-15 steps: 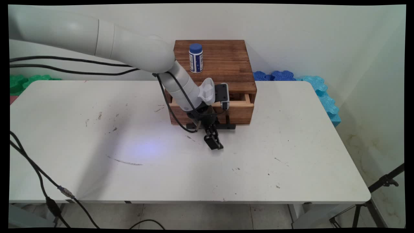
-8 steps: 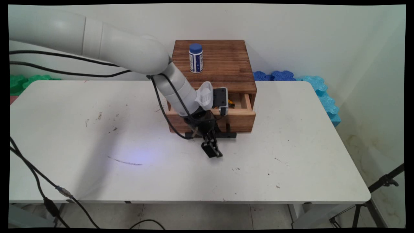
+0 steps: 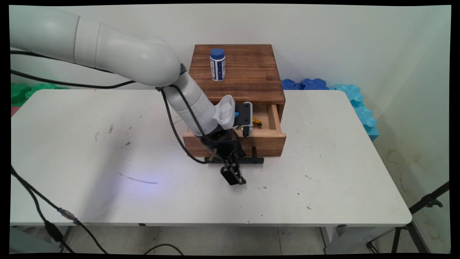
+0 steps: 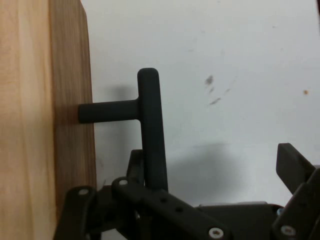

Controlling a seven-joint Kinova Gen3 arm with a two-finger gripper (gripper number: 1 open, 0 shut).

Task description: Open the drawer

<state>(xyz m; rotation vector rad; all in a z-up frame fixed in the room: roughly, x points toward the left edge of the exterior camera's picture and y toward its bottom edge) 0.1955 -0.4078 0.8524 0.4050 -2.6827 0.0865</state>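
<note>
A wooden box [image 3: 248,72] stands at the table's far side with its drawer [image 3: 267,142] pulled partly out. The drawer's black bar handle [image 3: 253,160] [image 4: 151,130] juts from the wooden front [image 4: 45,125]. My gripper [image 3: 231,168] [image 4: 215,167] is open and straddles the handle. One finger [image 4: 136,162] sits behind the bar, between it and the drawer front. The other finger [image 4: 295,167] stands well clear on the table side. A small orange and yellow thing [image 3: 256,122] shows inside the drawer, partly hidden by my wrist.
A white bottle with a blue cap [image 3: 217,64] stands on top of the box. Blue foam pieces [image 3: 345,97] lie behind the table's far right, green ones [image 3: 25,91] at far left. Black cables [image 3: 36,201] hang at the left. A tripod leg [image 3: 427,203] stands beyond the right edge.
The drawer has slid out toward the table's near side. My gripper has moved the same way with the handle, and more of the drawer's inside shows.
</note>
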